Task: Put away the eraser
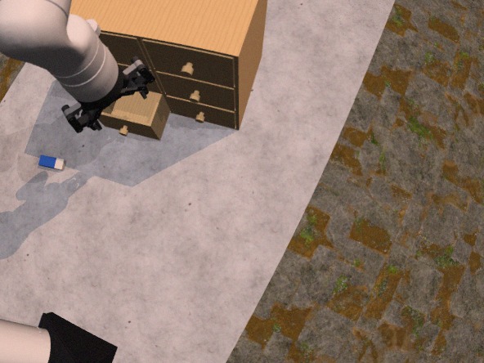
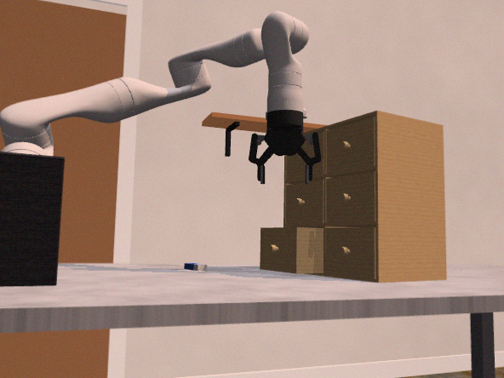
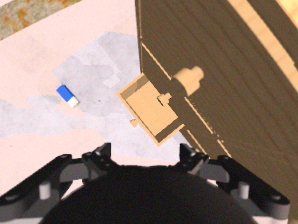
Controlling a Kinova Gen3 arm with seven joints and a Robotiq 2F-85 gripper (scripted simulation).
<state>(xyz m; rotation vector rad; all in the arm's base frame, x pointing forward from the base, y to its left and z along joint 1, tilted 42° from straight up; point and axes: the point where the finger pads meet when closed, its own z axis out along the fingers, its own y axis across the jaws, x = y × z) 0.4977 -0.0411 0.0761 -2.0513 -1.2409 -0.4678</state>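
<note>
A blue and white eraser (image 1: 51, 163) (image 2: 195, 266) (image 3: 67, 96) lies on the table in front of the wooden chest (image 1: 250, 65) (image 2: 410, 196) (image 3: 230, 100). The chest's bottom left drawer (image 1: 141, 127) (image 2: 278, 251) (image 3: 142, 118) is pulled out; the part of its floor seen in the wrist view is bare, and its back part is hidden. The other drawers in view look pushed in. My gripper (image 1: 120, 110) (image 2: 284, 174) (image 3: 145, 150) is open and empty, pointing down, high above the pulled-out drawer and in front of the chest's upper left drawers.
Knobs stick out from the chest's front, such as the middle left knob (image 2: 300, 201) (image 3: 164, 99). The robot's black base block (image 1: 79, 341) (image 2: 31, 219) stands on the table (image 1: 172, 253) (image 2: 238, 294), across from the chest. A brown shelf (image 2: 234, 119) shows behind the gripper.
</note>
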